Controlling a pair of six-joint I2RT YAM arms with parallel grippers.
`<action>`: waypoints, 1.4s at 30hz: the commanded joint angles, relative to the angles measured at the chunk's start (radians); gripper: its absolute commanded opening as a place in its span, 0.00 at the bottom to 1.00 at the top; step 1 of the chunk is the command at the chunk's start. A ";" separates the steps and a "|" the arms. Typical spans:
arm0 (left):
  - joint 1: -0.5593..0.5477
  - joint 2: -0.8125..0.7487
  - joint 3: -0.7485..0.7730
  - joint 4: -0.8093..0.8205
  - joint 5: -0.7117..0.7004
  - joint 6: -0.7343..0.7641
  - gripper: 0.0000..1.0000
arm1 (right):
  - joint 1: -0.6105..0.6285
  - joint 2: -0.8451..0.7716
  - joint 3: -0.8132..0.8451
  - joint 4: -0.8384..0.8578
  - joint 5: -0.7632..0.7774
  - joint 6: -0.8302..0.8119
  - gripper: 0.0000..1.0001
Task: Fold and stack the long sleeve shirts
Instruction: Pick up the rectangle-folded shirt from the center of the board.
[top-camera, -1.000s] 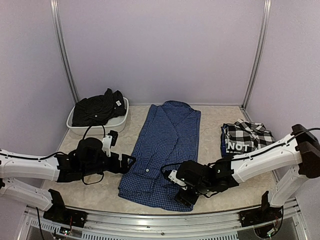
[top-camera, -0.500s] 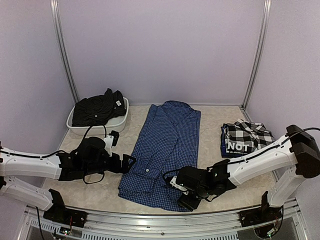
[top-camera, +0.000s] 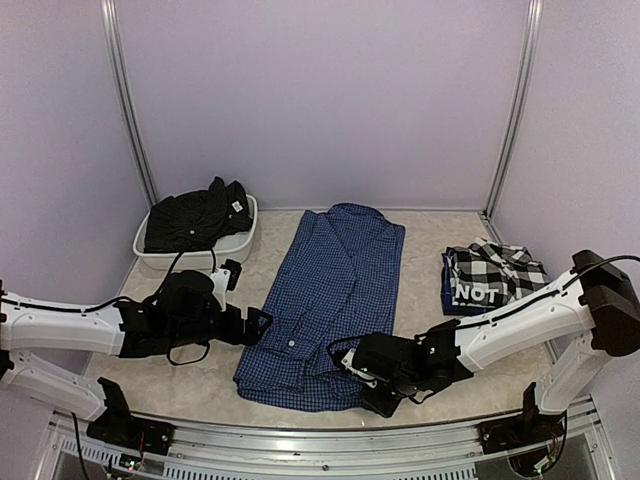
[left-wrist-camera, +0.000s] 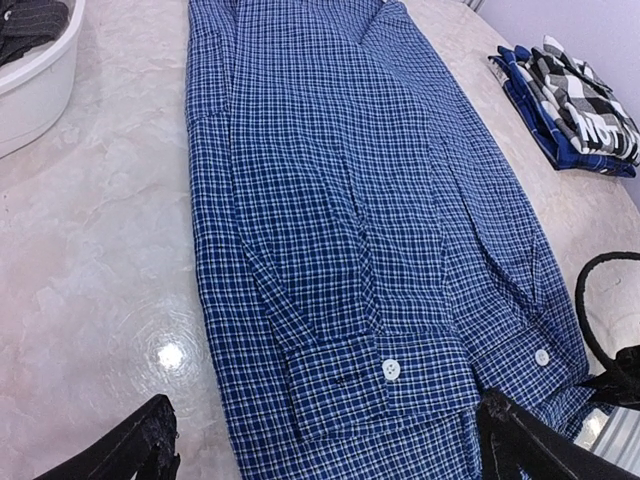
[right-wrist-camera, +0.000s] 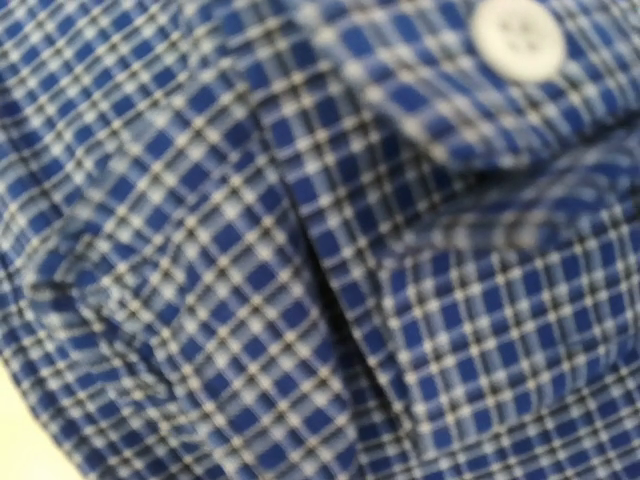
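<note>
Blue shirt: your blue shirt lies flat down the middle of the table, collar at the far end, hem toward the arms, sleeves folded in on top.
Cuff: a buttoned cuff sits at the near end. Its white button faces up, and the right wrist view shows one too.
Left gripper: your left gripper is raised over the shirt's near left edge. It is spread wide, with fingertips well apart on either side of the cuff and holding nothing.
Right gripper: your right gripper is down at the shirt's near right corner. Its wrist view is only blurred blue check with no fingers showing, so you can't tell whether it is apart or clamped.
Check shirt: the black-and-white check shirt is folded on the right side of the table, white lettering up, well apart from the blue one. It rests on folded blue cloth.
Black shirt: the black shirt is bunched in the white tub at far left.
</note>
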 joint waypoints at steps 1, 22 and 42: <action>-0.010 -0.002 0.016 -0.015 0.028 0.057 0.99 | 0.013 -0.016 -0.045 -0.129 -0.033 0.052 0.01; -0.311 0.000 -0.113 0.141 0.116 0.286 0.99 | -0.124 -0.224 -0.142 -0.297 -0.217 0.260 0.00; -0.495 0.313 -0.018 0.120 0.054 0.378 0.93 | -0.170 -0.258 -0.143 -0.288 -0.229 0.248 0.00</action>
